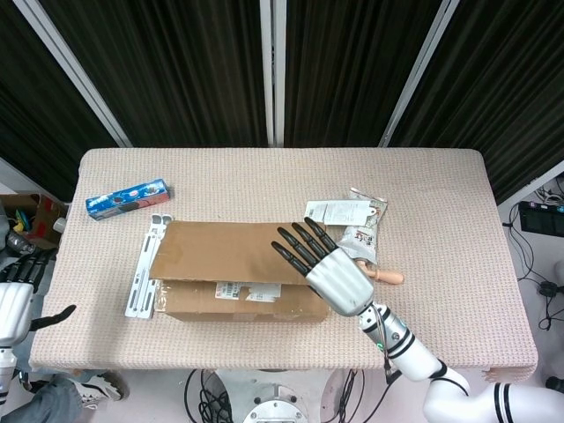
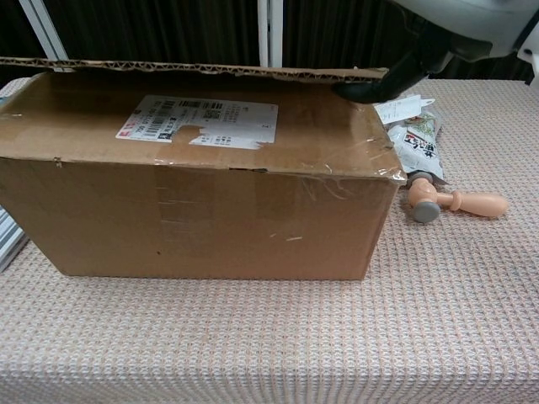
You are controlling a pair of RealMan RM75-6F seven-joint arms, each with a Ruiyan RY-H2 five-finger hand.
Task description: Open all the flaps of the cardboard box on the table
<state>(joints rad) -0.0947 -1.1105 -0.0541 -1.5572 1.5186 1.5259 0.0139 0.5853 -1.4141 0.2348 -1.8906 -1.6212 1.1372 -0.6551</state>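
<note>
Box (image 1: 238,273) lengthwise across table (image 1: 441,185)

Right hand (image 1: 333,275) hides box's (image 1: 238,280) right end; left hand (image 1: 16,304) cut by frame edge; label text too small.

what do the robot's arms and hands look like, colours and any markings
The right hand has a smooth silver-white back and glossy black fingers. Its wrist is a silver metal segment with dark rings and a small green light, leading into a white arm with black bands. The left hand, at the frame edge, shows the same white shell and black fingers.
</note>
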